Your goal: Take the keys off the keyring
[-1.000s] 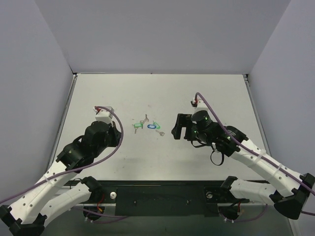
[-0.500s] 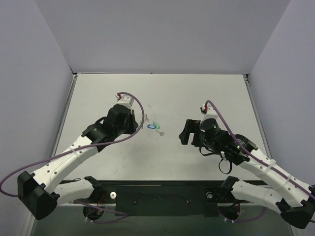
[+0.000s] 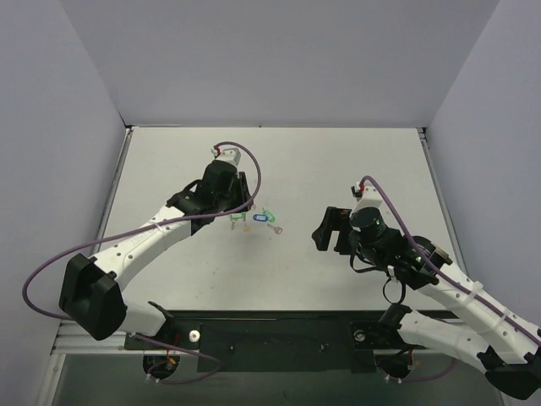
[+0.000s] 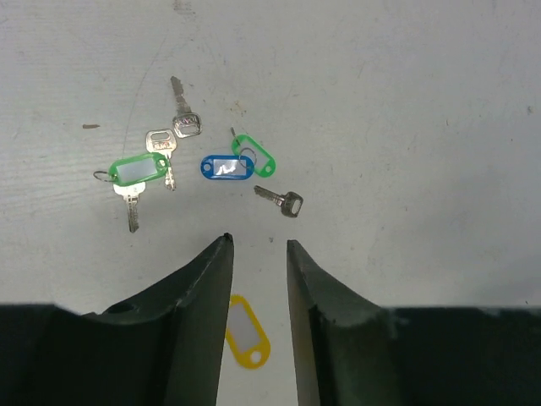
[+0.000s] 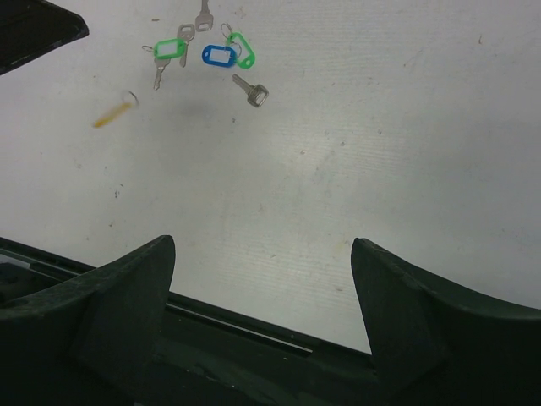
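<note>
So the left gripper (image 4: 256, 245) has its fingers a bit spread and isn't pinching anything. The yellow keyring (image 4: 247, 335) shows right in the gap, at 6 o'clock from the fingertips and just beside the left-hand finger (image 4: 203, 296). I honestly can't tell if it's lying on the table (image 3: 355, 161) or in the air. From the right wrist cam it's just an orange streak (image 5: 112, 113) with a thin ring at its 1 o'clock end, too blurry to say more. The rest of the pile sits at 12 o'clock from the left fingertips. There's a green tag (image 4: 139, 169) with silver keys (image 4: 161, 145) against it, a blue tag (image 4: 226, 167) at its 3 o'clock, and a second green tag (image 4: 256, 154) touching the blue one. One loose key (image 4: 283, 201) lies at 5 o'clock of the blue tag, apart from it. From overhead, the right gripper (image 3: 321, 230) hangs at 3 o'clock of the pile, well apart, with its fingers spread wide and nothing between them.
</note>
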`<state>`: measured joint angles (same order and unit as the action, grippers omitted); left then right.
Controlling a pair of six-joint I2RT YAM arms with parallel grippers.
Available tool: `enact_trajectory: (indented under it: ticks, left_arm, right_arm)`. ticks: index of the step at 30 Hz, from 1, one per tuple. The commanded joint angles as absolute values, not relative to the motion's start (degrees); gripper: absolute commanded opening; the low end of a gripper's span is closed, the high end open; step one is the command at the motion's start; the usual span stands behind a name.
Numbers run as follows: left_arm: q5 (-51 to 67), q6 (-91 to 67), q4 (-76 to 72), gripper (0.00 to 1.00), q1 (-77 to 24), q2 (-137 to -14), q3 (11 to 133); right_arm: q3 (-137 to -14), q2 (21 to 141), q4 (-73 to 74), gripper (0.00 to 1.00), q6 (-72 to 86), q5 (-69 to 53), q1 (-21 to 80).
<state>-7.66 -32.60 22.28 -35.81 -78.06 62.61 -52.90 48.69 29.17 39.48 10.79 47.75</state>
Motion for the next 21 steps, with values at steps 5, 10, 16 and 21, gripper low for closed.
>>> enact_trajectory:
  ticks: [5, 10, 16, 21]
  left_arm:
    - [-6.15, -33.57, 20.92, 0.63, -34.63, -82.70, 69.96]
    - [-6.15, -33.05, 21.53, 0.70, -34.45, -80.52, 70.31]
    - [-5.80, -31.03, 25.65, 0.71, -33.58, -75.24, 69.70]
    - [-5.63, -28.57, 29.35, 0.71, -32.87, -67.26, 66.63]
  right_arm:
    - [-52.47, 47.20, 30.94, 0.80, 39.73, 12.74, 47.90]
    - [-52.73, 47.37, 31.11, 0.80, 39.73, 12.48, 47.99]
    - [-53.09, 47.81, 31.11, 0.80, 39.64, 12.39, 47.90]
    - [-53.00, 48.87, 31.11, 0.80, 39.81, 11.95, 47.99]
